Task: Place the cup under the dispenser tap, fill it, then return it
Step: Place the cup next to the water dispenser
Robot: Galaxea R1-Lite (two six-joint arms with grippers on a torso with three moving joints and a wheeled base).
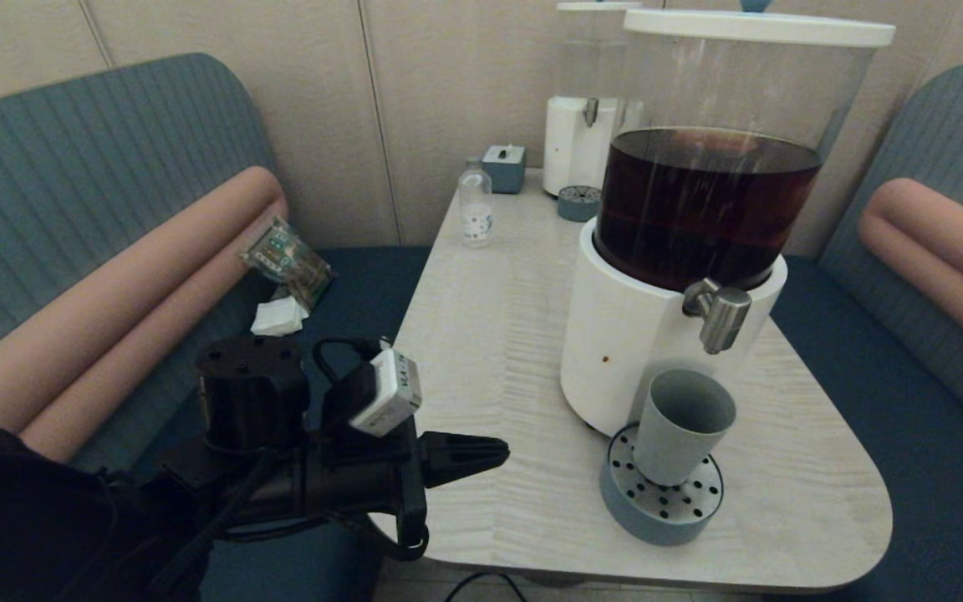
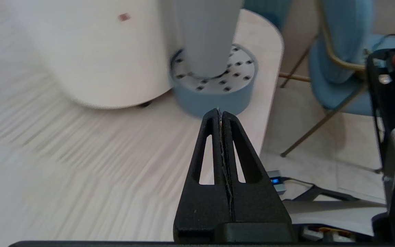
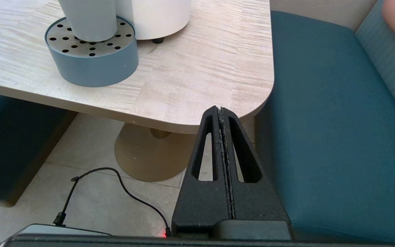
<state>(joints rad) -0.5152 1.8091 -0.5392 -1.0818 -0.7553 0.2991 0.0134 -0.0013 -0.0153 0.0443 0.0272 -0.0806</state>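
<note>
**A:** Where is the cup?

**B:** The cup (image 1: 684, 425) is seen standing on the drip tray (image 1: 662, 500), under the tap (image 1: 716, 313). The left gripper (image 1: 490, 452) is held near the table (image 1: 481, 351) edge, fingers pressed together, empty. The right gripper (image 3: 220, 110) is parked below the table's corner, also closed.

**A:** How should it be grasped?

**B:** The fingers should be opened first, then brought level around the cup's middle.

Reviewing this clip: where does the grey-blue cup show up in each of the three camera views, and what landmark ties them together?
Head view: the cup stands on the drip tray, below the dispenser tap, at lower centre-right.
Left wrist view: its lower body is at top centre, rim cut off, beyond the shut left gripper.
Right wrist view: only its base shows, top left, far from the shut right gripper.
Shared landmark: the perforated drip tray under the cup.
</note>
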